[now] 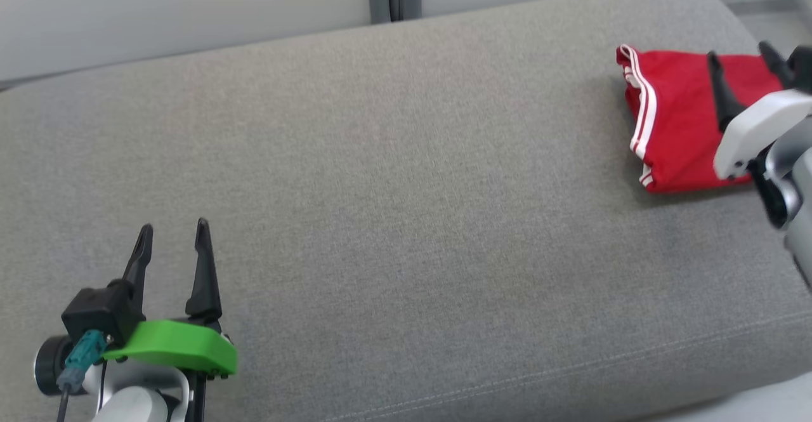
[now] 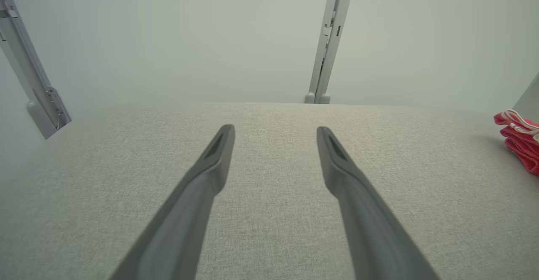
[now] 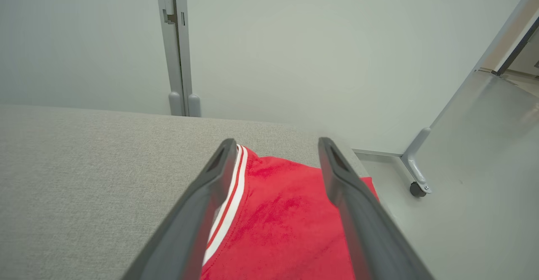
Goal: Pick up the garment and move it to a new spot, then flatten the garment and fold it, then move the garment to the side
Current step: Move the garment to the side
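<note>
From the head view, the garment (image 1: pixel 679 124) — a red piece with white stripes along one hem, lying as a compact folded bundle — sits at the far right end of the grey cushioned surface (image 1: pixel 393 206), close to that surface's right edge. The right gripper (image 1: pixel 742 54) stands directly over it, fingers spread apart with nothing between them, one dark finger crossing the red cloth and the other near the cloth's right margin. The left gripper (image 1: pixel 172 235) rests at the lower left, jaws likewise spread and empty, with a wide stretch of bare cushion between it and the cloth; the right arm is plainly the nearer one. In the left wrist view, the left gripper (image 2: pixel 274 130) points across open fabric toward the back wall, and the garment (image 2: pixel 520 143) shows as a red sliver at the far right edge, well off to the side of the fingers' line. In the right wrist view, the right gripper (image 3: pixel 276 143) straddles the garment (image 3: pixel 282 225): the red cloth lies between and beneath the two fingers, its striped hem running alongside the left finger, its far edge just short of the fingertips. Whether the fingers touch the cloth I cannot tell. My judgement — the bundle appears already folded and set aside, so a straight descent by this claw would serve for any further shift.
</note>
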Robot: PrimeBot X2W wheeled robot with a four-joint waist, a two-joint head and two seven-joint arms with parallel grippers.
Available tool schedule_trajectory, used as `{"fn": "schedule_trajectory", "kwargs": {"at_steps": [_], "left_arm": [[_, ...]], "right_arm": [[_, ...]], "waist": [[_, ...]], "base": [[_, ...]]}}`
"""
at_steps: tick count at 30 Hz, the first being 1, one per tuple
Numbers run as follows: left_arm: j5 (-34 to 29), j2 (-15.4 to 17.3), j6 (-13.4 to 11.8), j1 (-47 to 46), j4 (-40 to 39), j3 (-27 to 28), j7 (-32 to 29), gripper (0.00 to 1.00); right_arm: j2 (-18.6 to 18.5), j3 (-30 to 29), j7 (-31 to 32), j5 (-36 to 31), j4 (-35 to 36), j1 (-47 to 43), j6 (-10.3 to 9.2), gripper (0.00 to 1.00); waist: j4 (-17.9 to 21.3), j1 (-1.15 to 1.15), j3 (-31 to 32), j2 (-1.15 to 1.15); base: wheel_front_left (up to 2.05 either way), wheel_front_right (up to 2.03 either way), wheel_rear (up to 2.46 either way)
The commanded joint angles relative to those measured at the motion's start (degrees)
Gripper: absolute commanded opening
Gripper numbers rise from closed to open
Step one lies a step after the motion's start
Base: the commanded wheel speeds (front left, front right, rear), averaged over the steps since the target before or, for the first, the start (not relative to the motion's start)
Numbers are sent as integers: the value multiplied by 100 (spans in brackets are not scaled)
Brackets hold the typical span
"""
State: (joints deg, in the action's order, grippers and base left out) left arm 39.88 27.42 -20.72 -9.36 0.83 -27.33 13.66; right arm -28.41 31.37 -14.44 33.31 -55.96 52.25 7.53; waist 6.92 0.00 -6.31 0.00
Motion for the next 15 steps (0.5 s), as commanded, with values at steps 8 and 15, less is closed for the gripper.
{"fn": "schedule_trajectory", "kwargs": {"at_steps": [8,15], "left_arm": [[-12,14,-33,483,171,67,97,100],[13,34,-88,799,154,124,106,100]], "right_arm": [[363,-575,-75,-112,663,-1032,-9,100],[832,-1539,-75,-691,1487,-2023,-9,100]], "waist": [[-307,0,796,0],[-442,0,949,0]], "base": [[0,0,0],[0,0,0]]}}
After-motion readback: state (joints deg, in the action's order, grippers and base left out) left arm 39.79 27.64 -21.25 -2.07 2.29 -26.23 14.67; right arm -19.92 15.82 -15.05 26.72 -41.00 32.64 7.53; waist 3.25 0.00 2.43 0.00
